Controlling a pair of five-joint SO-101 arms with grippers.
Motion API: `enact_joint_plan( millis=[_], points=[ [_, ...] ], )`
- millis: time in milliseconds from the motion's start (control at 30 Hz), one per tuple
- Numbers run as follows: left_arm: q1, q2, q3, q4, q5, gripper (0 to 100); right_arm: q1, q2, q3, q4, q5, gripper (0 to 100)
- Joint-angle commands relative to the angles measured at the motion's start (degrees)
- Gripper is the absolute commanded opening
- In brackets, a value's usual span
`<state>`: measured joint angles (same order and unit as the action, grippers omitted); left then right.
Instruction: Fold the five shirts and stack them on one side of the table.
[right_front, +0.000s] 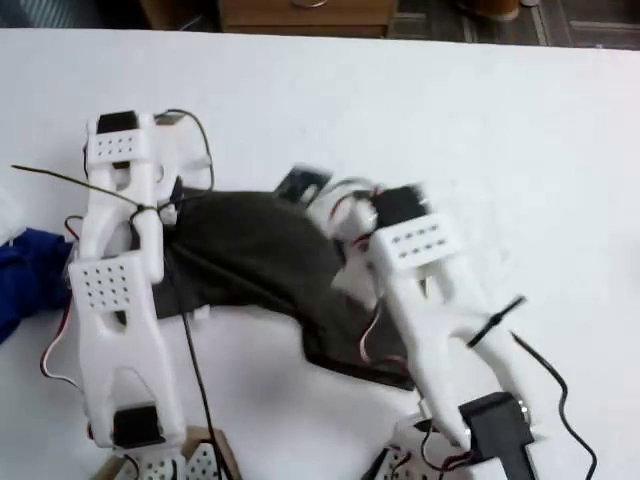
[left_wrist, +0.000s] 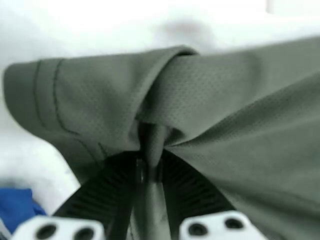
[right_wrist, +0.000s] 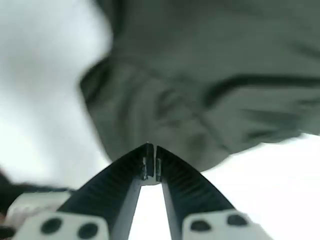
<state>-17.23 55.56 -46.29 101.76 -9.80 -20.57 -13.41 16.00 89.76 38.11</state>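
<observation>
Grey shirt (right_front: 250, 260), high view: bunched at the middle of the table (right_front: 480, 130), between both arms.

Left wrist view: left gripper (left_wrist: 149, 167) fingers clamp a gathered fold, probably to carry it over.

Right wrist view: right gripper (right_wrist: 151, 167) fingers are together at the hem; pinched cloth cannot be confirmed.

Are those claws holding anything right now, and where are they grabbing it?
The left gripper pinches a bunched fold of the grey shirt. The right gripper is shut at the shirt's edge; whether it grips cloth cannot be told.
</observation>
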Motion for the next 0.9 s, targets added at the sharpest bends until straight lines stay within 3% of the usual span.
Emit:
enact_joint_plan(
  millis=[0,233,600,867],
  points=[
    [-0.4,-4.6,1.5,0.6,-1.6,7,5.3,4.5,-8.6,-1.7,0.8,1.9],
    [-0.8,-11.4,5.4,0.6,-4.0,24,8.8,27.8,-29.5,-4.4,0.4,1.9],
    [0.4,-23.6,5.6,0.5,-6.9,25,11.9,63.2,-71.6,6.5,-2.4,1.9],
    [-0.5,-16.5,5.4,-4.6,3.2,24,15.1,78.2,-91.7,11.6,-2.4,1.9]
  ],
)
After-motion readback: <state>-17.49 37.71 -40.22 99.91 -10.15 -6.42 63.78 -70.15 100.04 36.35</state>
